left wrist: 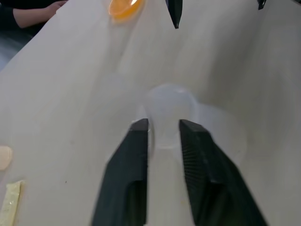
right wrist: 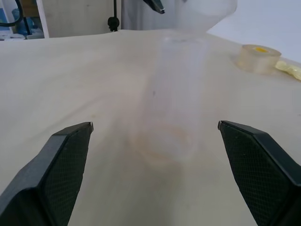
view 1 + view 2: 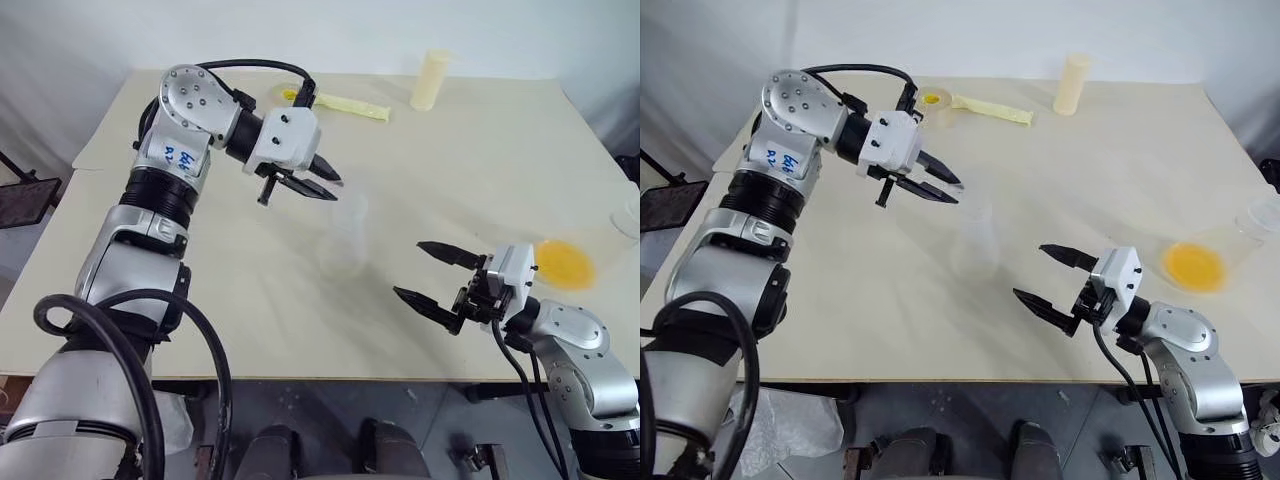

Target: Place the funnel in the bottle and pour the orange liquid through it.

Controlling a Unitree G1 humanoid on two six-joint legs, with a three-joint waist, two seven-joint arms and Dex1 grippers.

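While the cream cylinder [image 3: 431, 80] stands far back, tape roll [image 2: 257, 57] sits beyond the bottle [image 3: 343, 240].

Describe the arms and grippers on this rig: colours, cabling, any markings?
Both arms are silver-grey metal with black joint bands. Each gripper, left gripper and right gripper, has a white housing and two black, tapered, pointed fingers; the pads carry a fine cross-hatch texture. Thick black cables loop along both arms. Blue handwritten marks sit on the left arm's upper segment.
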